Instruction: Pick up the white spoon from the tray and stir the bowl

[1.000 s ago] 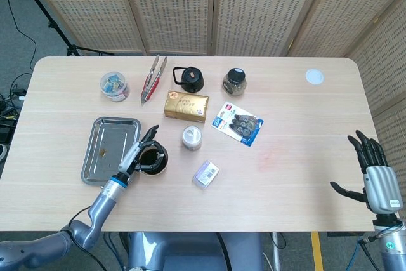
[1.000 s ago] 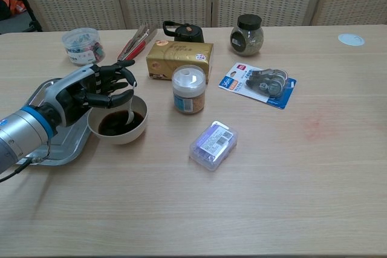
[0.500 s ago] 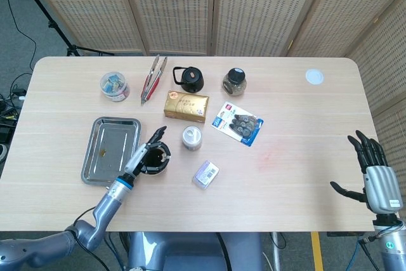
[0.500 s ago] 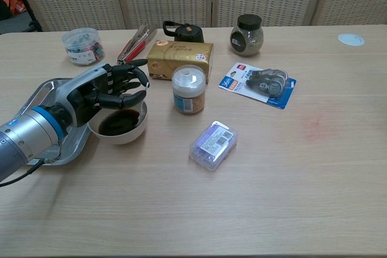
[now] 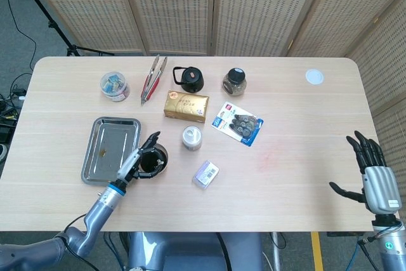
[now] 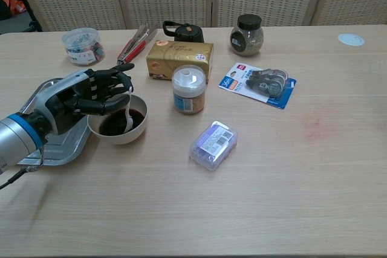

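- Stirring stage: the left hand (image 6: 84, 96) pinches the top of the white spoon (image 6: 128, 113) between thumb and fingertips, the other fingers curled loosely over the bowl (image 6: 118, 126).
- Spoon position: it hangs just below and in front of the fingertips, handle near upright with a slight tilt, its lower end dipped in the dark liquid inside the bowl.
- Key relation: the spoon's long axis runs almost straight down from the hand into the bowl, so stirring probably calls for small circles of the hand above the rim.
- Tray (image 6: 36, 149): lies under and behind the left wrist, touching or just beside the bowl.
- Right hand (image 5: 374, 179): fingers spread, holding nothing, well apart from the bowl; the left is far nearer.
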`<action>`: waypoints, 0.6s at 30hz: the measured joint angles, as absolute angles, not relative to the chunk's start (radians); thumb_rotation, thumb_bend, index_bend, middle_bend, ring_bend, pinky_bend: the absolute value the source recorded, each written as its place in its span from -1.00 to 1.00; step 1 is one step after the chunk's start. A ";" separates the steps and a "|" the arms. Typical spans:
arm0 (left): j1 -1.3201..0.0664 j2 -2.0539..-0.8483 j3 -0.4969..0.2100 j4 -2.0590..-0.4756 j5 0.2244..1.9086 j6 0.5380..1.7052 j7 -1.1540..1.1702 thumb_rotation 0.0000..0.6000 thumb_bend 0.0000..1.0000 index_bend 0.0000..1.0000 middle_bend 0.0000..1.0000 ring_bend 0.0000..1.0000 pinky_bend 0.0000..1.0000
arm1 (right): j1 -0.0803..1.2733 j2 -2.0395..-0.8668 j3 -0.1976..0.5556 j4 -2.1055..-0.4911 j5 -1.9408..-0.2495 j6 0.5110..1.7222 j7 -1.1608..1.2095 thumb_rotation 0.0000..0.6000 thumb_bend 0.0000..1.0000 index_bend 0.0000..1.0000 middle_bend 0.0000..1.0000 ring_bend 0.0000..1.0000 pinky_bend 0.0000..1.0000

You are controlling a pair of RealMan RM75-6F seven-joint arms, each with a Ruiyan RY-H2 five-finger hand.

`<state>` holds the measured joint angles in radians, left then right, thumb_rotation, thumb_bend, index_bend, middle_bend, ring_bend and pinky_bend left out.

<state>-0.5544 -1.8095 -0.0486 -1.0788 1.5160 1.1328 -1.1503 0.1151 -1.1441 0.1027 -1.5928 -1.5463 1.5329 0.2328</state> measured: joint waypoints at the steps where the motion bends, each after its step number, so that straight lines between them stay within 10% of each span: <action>1: -0.554 -1.808 -0.051 -1.071 1.513 1.133 -1.150 1.00 -0.09 0.29 -1.00 -1.00 -1.00 | 0.115 -1.144 0.103 -1.593 -1.546 1.533 0.233 1.00 -1.00 -0.99 -1.00 -1.00 -1.00; 18: -0.594 -1.808 -0.095 -1.065 1.504 1.112 -1.128 1.00 -0.09 0.29 -1.00 -1.00 -1.00 | 0.114 -1.141 0.106 -1.592 -1.543 1.535 0.241 1.00 -1.00 -0.99 -1.00 -1.00 -1.00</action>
<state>-0.5941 -1.8081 -0.0952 -1.0647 1.5041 1.1117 -1.1280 0.1144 -1.1407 0.1060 -1.5919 -1.5431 1.5353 0.2406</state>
